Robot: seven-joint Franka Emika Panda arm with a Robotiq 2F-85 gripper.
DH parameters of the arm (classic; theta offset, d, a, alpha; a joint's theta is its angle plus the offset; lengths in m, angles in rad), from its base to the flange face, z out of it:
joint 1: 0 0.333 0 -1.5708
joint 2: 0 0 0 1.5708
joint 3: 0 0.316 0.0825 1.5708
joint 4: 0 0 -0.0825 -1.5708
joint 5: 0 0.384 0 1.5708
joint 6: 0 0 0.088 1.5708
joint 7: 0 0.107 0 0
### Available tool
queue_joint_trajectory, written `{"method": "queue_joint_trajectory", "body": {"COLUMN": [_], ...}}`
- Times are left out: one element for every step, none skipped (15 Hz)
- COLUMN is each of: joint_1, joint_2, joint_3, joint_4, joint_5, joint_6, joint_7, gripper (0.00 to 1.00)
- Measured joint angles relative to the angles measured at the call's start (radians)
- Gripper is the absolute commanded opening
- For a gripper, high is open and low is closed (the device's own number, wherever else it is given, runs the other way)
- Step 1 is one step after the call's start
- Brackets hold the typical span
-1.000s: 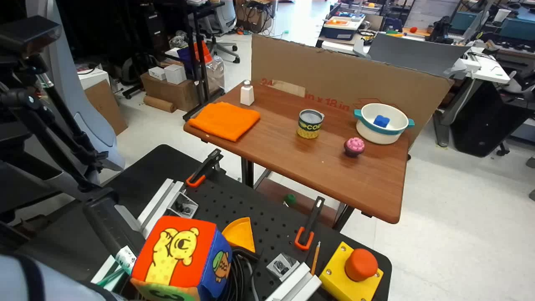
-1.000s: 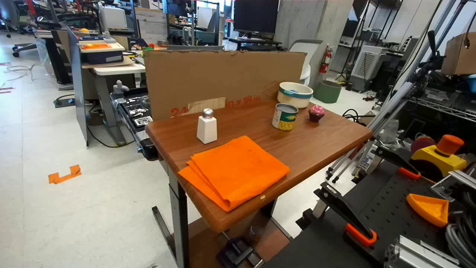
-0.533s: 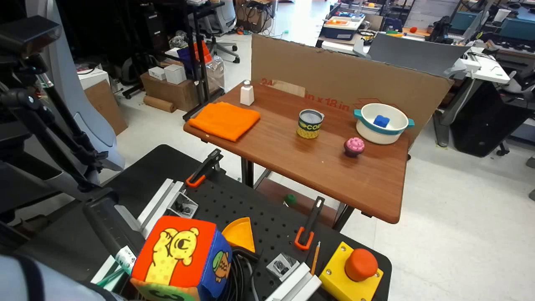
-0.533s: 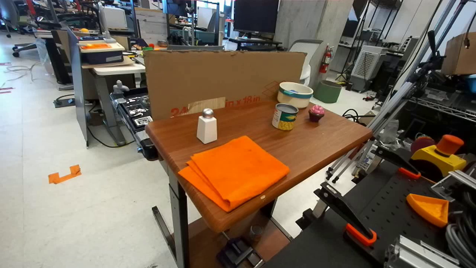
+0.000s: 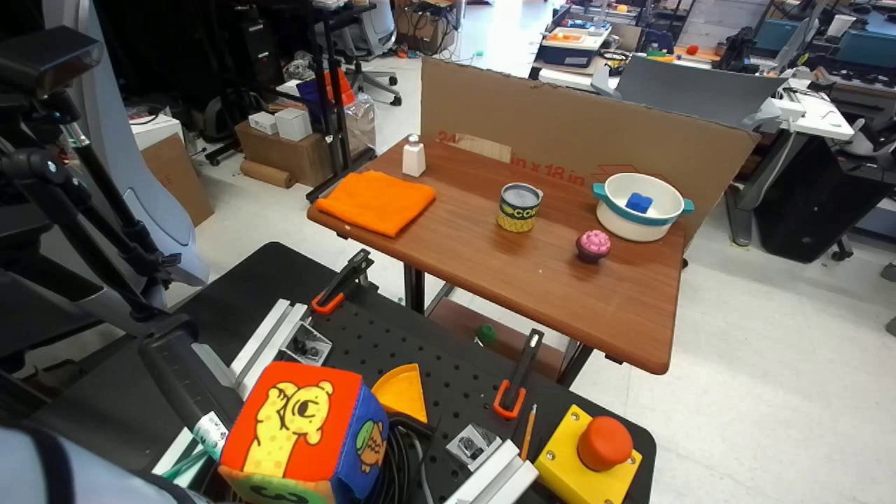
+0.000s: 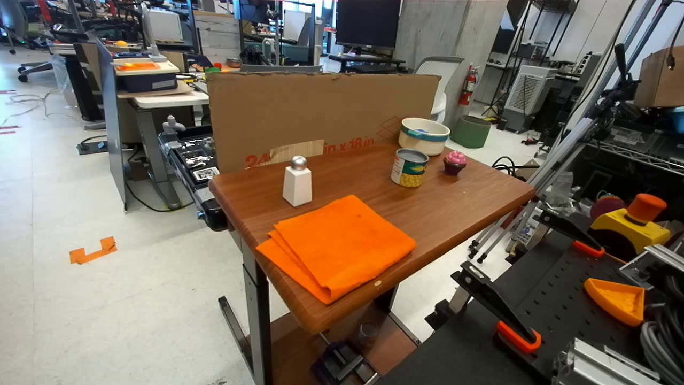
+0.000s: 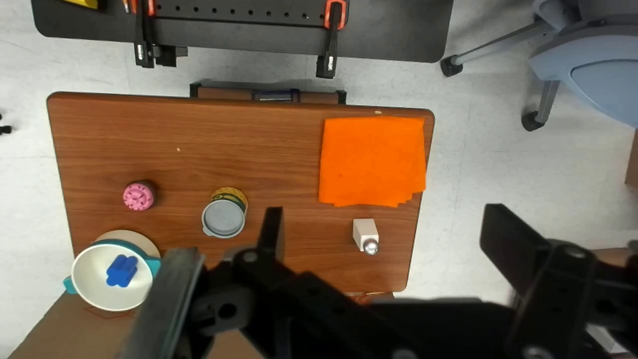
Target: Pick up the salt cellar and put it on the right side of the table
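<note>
The salt cellar is a small white tapered shaker with a silver top. It stands upright near a back corner of the reddish-brown table in both exterior views, cellar (image 5: 414, 159) (image 6: 297, 186) and table (image 5: 546, 294) (image 6: 465, 199). In the wrist view the salt cellar (image 7: 365, 232) is seen from above, near a short edge of the table (image 7: 239, 144). My gripper (image 7: 386, 214) is wide open and empty. It hangs well above the table, and the salt cellar appears between the fingers, apart from them. The gripper is out of both exterior views.
A folded orange cloth (image 7: 373, 160) lies beside the salt cellar. A corn can (image 5: 519, 208), a pink cupcake (image 5: 593, 246) and a white bowl (image 5: 633, 227) holding a blue piece (image 5: 638, 203) stand farther along. A cardboard panel (image 6: 320, 107) rises along the back edge.
</note>
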Motion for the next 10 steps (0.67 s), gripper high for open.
{"method": "queue_joint_trajectory", "body": {"joint_1": [0.000, 0.000, 0.000, 0.000, 0.000, 0.000, 0.000, 0.000, 0.000, 0.000], "joint_2": [0.006, 0.016, 0.031, 0.051, 0.075, 0.101, 0.132, 0.166, 0.206, 0.250], "joint_3": [0.000, 0.001, 0.004, 0.008, 0.013, 0.019, 0.026, 0.032, 0.039, 0.045], "joint_4": [0.003, 0.010, 0.021, 0.032, 0.045, 0.056, 0.069, 0.082, 0.097, 0.113], "joint_5": [0.001, 0.001, 0.001, 0.001, 0.001, 0.000, 0.000, 0.000, 0.000, 0.001], "joint_6": [0.001, 0.002, 0.009, 0.021, 0.045, 0.074, 0.105, 0.134, 0.166, 0.201], "joint_7": [0.006, 0.016, 0.030, 0.045, 0.067, 0.090, 0.114, 0.138, 0.162, 0.186], "gripper": [1.00, 1.00, 1.00, 1.00, 1.00, 1.00, 1.00, 1.00, 1.00, 1.00]}}
